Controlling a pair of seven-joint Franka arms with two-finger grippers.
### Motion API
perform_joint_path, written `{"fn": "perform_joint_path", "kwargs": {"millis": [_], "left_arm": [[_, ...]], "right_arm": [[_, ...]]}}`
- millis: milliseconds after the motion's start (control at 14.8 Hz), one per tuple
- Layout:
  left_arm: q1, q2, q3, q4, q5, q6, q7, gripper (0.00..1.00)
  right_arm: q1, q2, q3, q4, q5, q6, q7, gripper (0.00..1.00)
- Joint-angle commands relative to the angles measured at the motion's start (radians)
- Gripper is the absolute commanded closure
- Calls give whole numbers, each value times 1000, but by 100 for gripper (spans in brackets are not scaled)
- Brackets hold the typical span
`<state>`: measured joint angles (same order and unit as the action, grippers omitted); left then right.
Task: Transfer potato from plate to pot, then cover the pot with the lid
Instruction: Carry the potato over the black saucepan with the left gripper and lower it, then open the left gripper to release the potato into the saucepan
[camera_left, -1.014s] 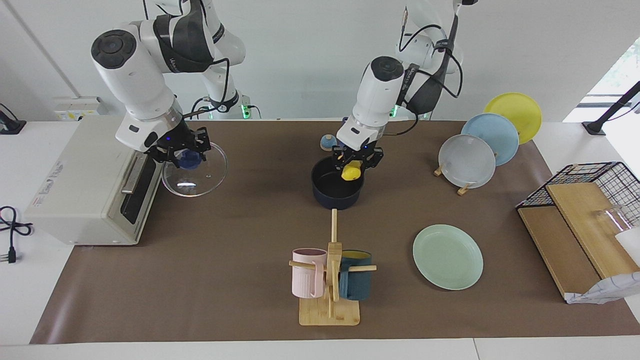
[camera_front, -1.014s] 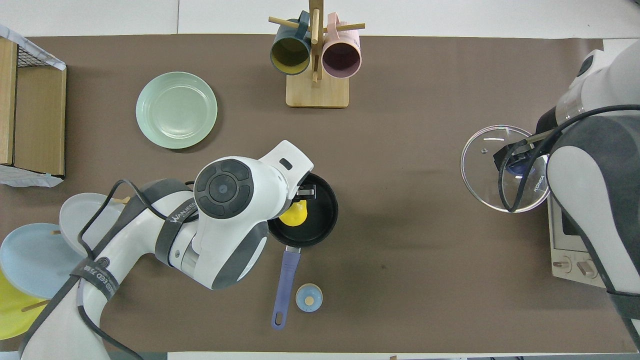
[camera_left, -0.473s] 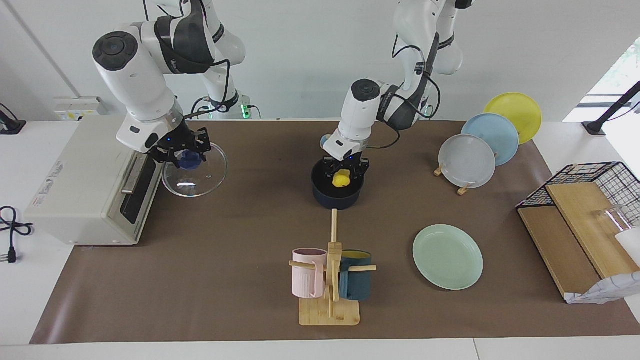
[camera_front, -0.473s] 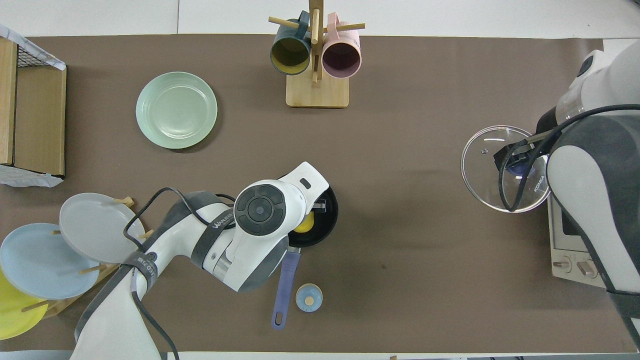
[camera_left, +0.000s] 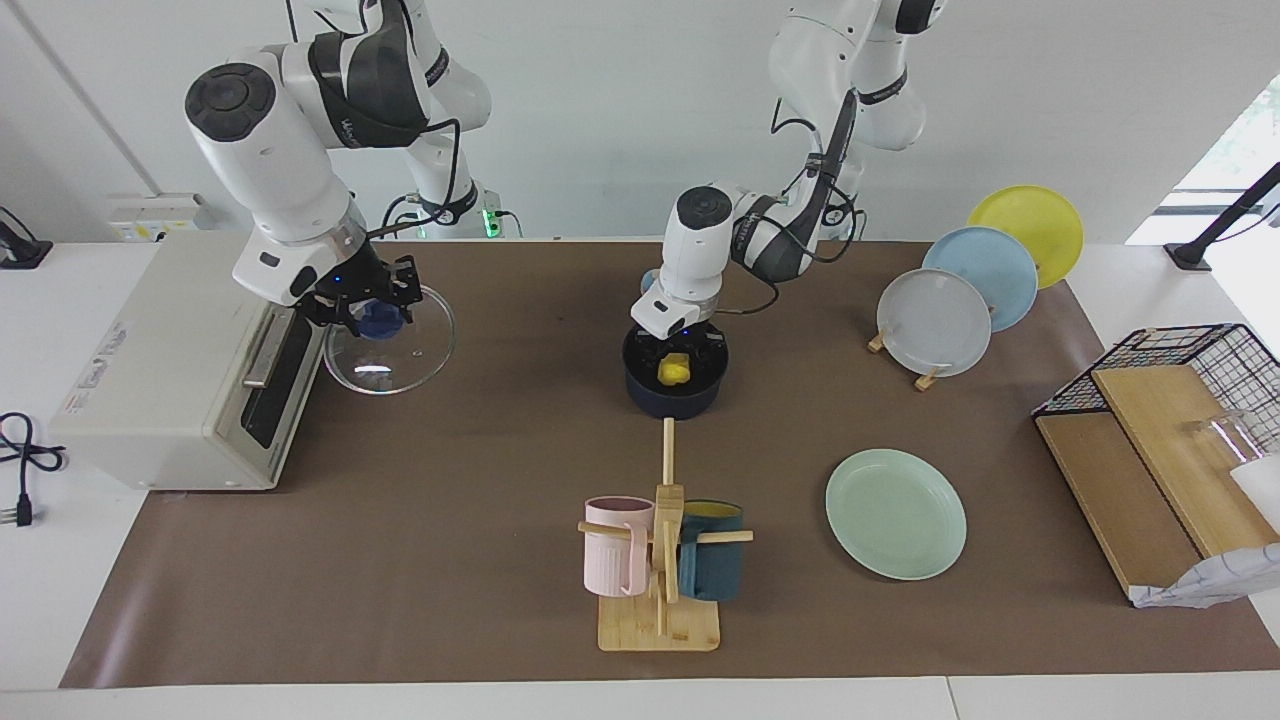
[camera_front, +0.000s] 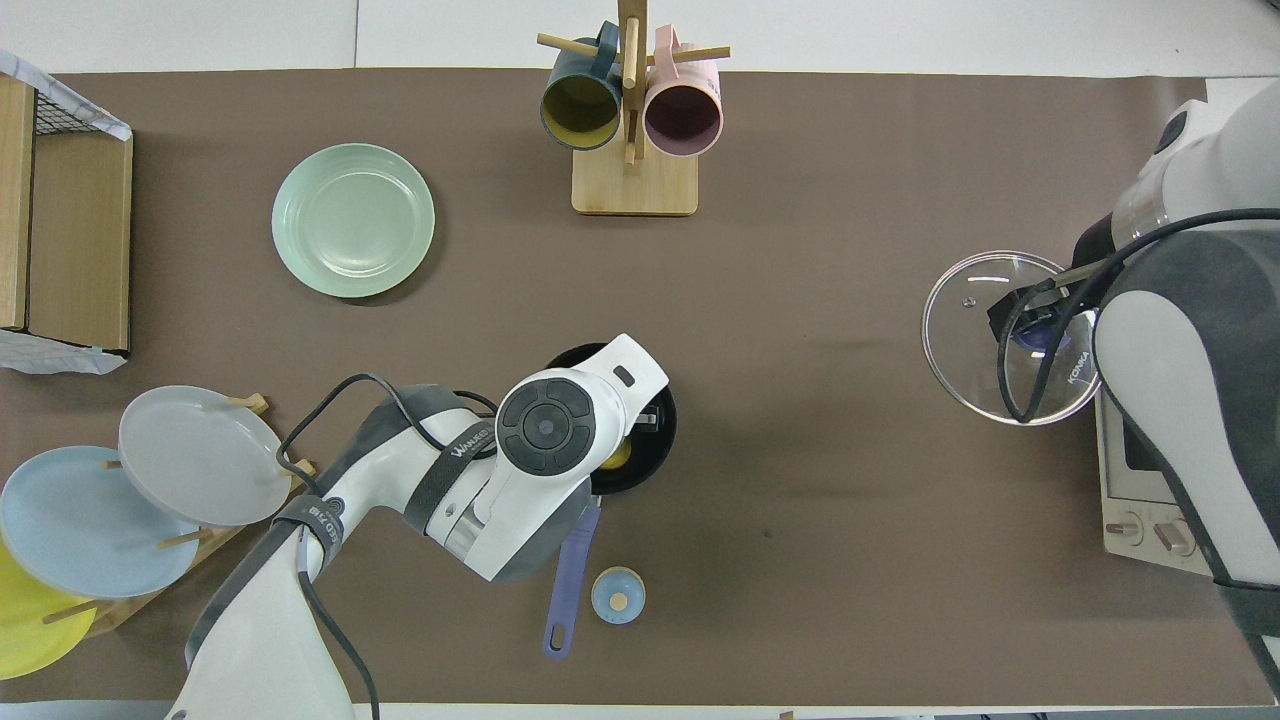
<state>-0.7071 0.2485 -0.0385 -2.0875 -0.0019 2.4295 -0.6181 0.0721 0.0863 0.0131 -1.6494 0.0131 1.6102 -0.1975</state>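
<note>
The dark navy pot (camera_left: 676, 398) (camera_front: 657, 452) stands mid-table, its blue handle (camera_front: 568, 580) pointing toward the robots. My left gripper (camera_left: 678, 362) reaches down into the pot, shut on the yellow potato (camera_left: 675, 371) (camera_front: 617, 459), which sits low inside the rim. In the overhead view the left wrist covers most of the pot. The mint-green plate (camera_left: 895, 512) (camera_front: 353, 220) lies bare, farther from the robots, toward the left arm's end. My right gripper (camera_left: 365, 312) (camera_front: 1035, 325) is shut on the blue knob of the glass lid (camera_left: 395, 352) (camera_front: 970, 340), holding it tilted in front of the oven.
A white toaster oven (camera_left: 170, 370) stands at the right arm's end. A wooden mug rack (camera_left: 660, 560) with two mugs is farther out than the pot. A small blue knob (camera_front: 617, 595) sits beside the pot handle. Upright plates (camera_left: 935, 320) and a wire basket (camera_left: 1170, 420) fill the left arm's end.
My left gripper has come down with the potato from just above the pot's rim to inside the pot. The right arm and the lid have stayed still.
</note>
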Motion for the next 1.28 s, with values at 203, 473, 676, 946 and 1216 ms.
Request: {"fn": "perform_joint_path", "kwargs": {"millis": [203, 473, 676, 946, 1216], "left_arm": [[-28, -12, 19, -31, 52, 29, -16, 100], [-6, -47, 19, 0, 54, -48, 15, 0], [46, -87, 14, 78, 43, -208, 70, 0], [173, -156, 17, 246, -65, -456, 182, 0], [372, -241, 25, 391, -84, -661, 323, 0]], "right_arm": [[-5, -7, 8, 8, 2, -15, 16, 100], [-2, -5, 8, 14, 5, -15, 18, 100], [-3, -5, 25, 16, 7, -16, 35, 100], [-3, -5, 73, 23, 7, -18, 90, 100], [0, 6, 264, 66, -7, -7, 353, 100]]}}
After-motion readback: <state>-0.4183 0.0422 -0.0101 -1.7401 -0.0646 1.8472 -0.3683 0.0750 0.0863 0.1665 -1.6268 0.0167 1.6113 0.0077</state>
